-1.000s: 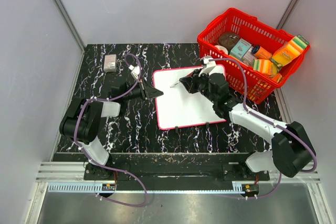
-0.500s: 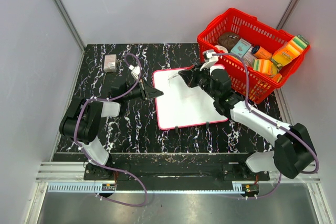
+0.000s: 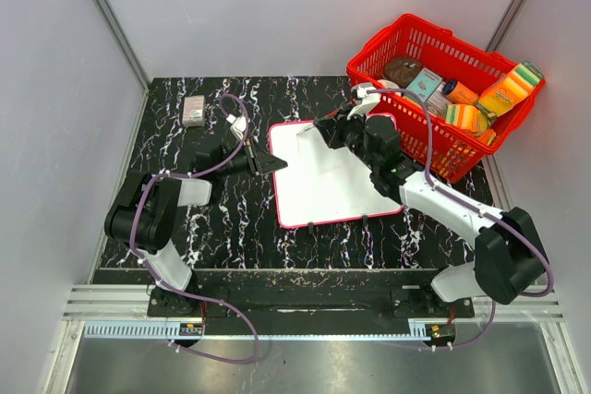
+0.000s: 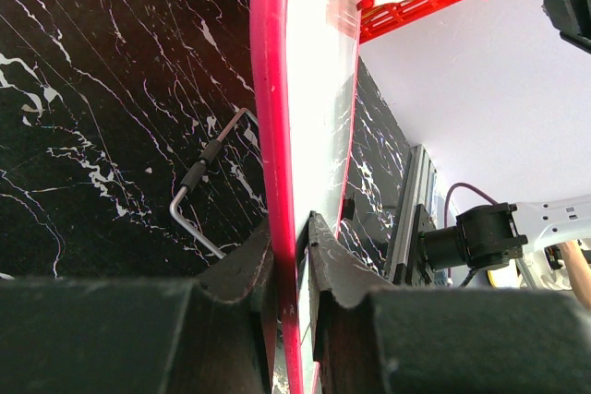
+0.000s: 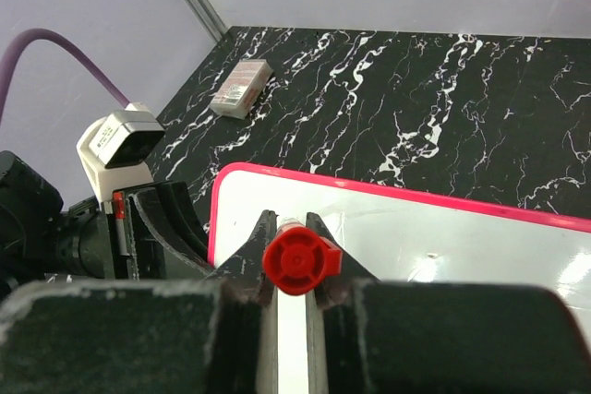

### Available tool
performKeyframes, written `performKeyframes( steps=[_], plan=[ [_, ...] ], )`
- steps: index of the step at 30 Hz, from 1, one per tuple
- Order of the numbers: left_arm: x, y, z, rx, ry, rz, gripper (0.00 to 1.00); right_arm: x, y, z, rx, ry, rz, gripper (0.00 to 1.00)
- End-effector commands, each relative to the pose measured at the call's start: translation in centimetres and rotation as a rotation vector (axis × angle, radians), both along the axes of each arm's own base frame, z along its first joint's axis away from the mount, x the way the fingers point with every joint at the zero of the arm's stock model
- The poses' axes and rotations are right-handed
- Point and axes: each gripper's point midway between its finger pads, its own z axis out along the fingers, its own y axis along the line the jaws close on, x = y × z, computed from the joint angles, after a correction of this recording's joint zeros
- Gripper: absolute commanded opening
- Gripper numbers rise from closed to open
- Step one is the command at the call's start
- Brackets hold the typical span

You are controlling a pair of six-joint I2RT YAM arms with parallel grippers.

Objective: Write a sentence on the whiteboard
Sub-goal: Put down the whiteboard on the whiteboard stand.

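Observation:
The whiteboard (image 3: 323,191) stands tilted on the black marble table, white with a thin red rim (image 4: 272,89). My left gripper (image 3: 275,165) is shut on the board's left edge, one jaw in front of the rim and one behind it (image 4: 297,237). My right gripper (image 3: 323,131) is shut on a marker with a red end cap (image 5: 301,263). It hovers over the board's far left part (image 5: 416,237), and the marker's tip (image 3: 305,133) points toward the far left corner. The sentence is out of view; the board's face has a faint thin line by the marker's tip.
A red basket (image 3: 420,43) full of packaged goods stands at the back right, close behind my right arm. A small pale box (image 3: 193,110) lies at the back left. The board's bent metal stand rests on the table behind the board.
My right gripper has moved the marker a little way up the board's far left part. The left gripper and the board have stayed still.

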Motion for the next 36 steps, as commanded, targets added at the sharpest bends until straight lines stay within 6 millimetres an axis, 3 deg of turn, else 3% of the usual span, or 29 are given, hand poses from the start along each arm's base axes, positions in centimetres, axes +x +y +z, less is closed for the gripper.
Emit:
performKeyframes(
  steps=[1, 17, 36],
  plan=[
    [-0.4, -0.6, 0.9, 0.021, -0.117, -0.042, 0.0, 0.9, 0.3, 2.4, 0.013, -0.062, -0.021, 0.0],
    [-0.5, -0.6, 0.9, 0.022, -0.118, -0.042, 0.0, 1.6, 0.3, 0.3, -0.016, -0.033, -0.042, 0.0],
    [-0.4, -0.6, 0.9, 0.022, -0.12, -0.042, 0.0, 1.2, -1.7, -1.4, -0.07, 0.001, -0.118, 0.0]
  ],
)
